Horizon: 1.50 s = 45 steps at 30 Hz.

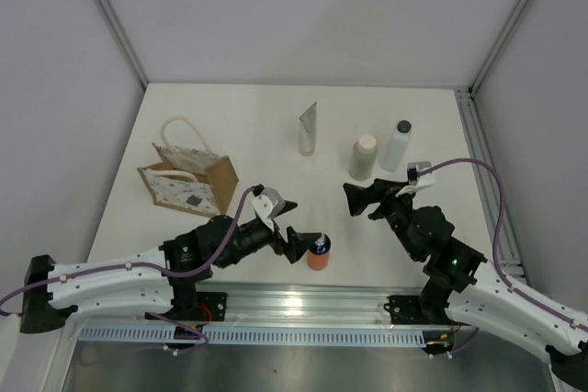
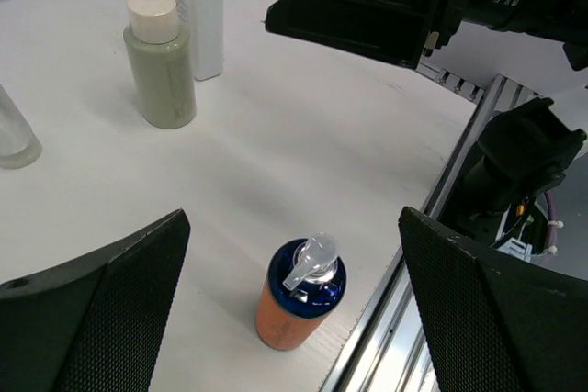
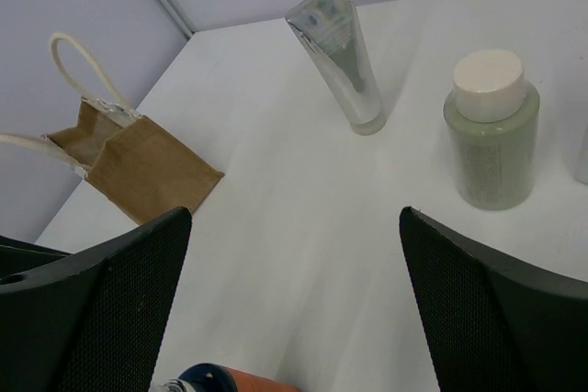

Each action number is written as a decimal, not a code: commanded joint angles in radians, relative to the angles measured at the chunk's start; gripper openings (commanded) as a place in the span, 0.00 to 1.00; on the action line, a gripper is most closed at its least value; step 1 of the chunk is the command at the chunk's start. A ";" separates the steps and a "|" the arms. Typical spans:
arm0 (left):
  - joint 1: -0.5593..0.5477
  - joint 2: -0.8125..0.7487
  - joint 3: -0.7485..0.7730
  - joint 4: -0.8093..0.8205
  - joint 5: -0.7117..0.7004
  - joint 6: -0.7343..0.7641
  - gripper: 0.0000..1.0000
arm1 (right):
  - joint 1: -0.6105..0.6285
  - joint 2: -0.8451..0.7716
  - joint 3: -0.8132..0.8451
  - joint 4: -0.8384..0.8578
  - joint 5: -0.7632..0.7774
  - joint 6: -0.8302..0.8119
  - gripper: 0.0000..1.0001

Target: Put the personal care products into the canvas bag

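Note:
The short orange bottle with a blue cap (image 1: 319, 252) stands upright near the table's front edge. It lies just ahead of my open, empty left gripper (image 1: 292, 225), between its fingers in the left wrist view (image 2: 299, 296). The canvas bag (image 1: 188, 176) stands at the left with its handles up, and also shows in the right wrist view (image 3: 129, 162). The grey-white squeeze tube (image 1: 308, 128), the cream bottle (image 1: 364, 157) and the translucent white bottle with a dark cap (image 1: 398, 145) stand at the back right. My right gripper (image 1: 360, 197) is open and empty, hovering in front of the cream bottle (image 3: 490, 130).
An aluminium rail (image 1: 303, 305) runs along the near table edge, close to the orange bottle (image 2: 413, 319). Grey enclosure walls and posts bound the table. The two grippers are about two hand-widths apart at mid-table.

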 commanded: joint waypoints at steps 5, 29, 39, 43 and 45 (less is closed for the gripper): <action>-0.003 0.058 0.093 -0.088 0.032 -0.041 0.99 | 0.001 0.012 0.048 0.010 0.031 -0.010 0.99; -0.021 0.359 0.148 -0.193 0.038 -0.072 0.92 | -0.001 0.018 0.058 -0.004 0.010 -0.011 0.99; -0.046 0.429 0.200 -0.236 -0.002 -0.067 0.84 | -0.001 0.024 0.058 -0.005 0.013 -0.013 0.99; -0.051 0.451 0.217 -0.256 -0.028 -0.073 0.83 | -0.004 0.024 0.061 -0.008 0.014 -0.013 0.99; -0.052 0.466 0.235 -0.277 -0.042 -0.084 0.80 | -0.004 0.022 0.060 -0.008 0.016 -0.013 0.99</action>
